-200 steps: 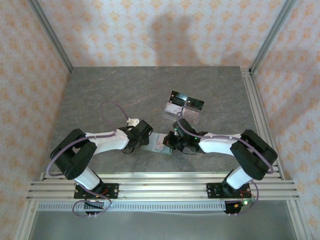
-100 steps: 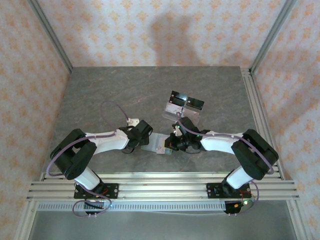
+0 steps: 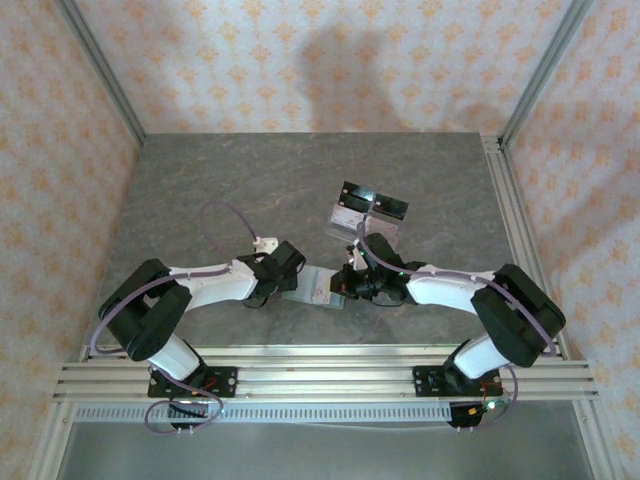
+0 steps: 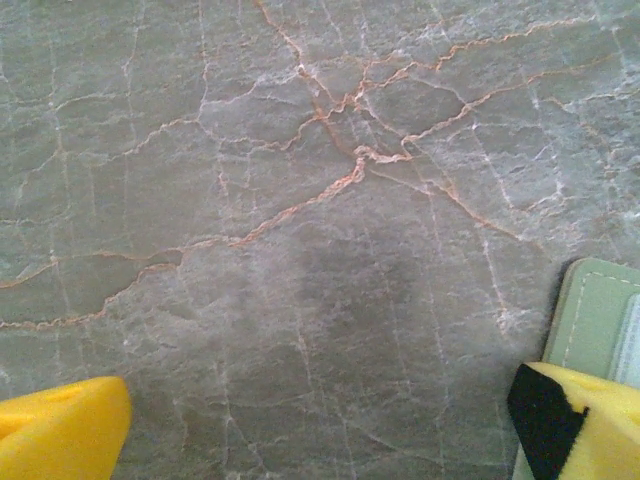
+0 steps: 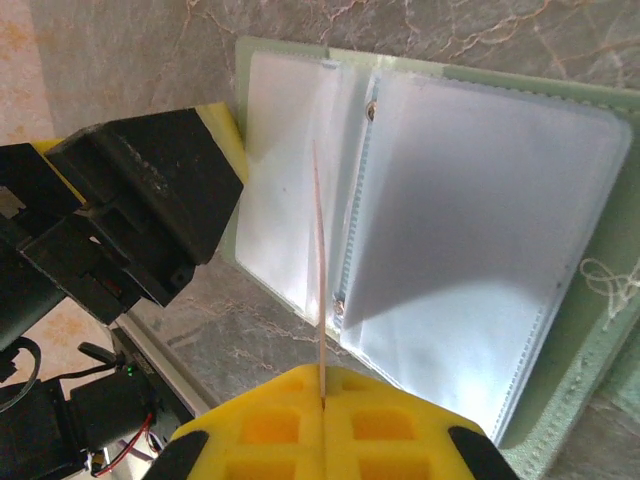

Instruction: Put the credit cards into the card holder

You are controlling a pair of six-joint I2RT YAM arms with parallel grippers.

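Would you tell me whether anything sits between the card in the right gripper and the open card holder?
Nothing visible does. The card, pinched edge-on by the right gripper, points straight at the clear sleeves of the card holder; the left gripper rests on its edge, aside.

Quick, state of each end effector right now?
Left end effector: open, one finger at the wallet's edge.
Right end effector: closed on a card over the open wallet.
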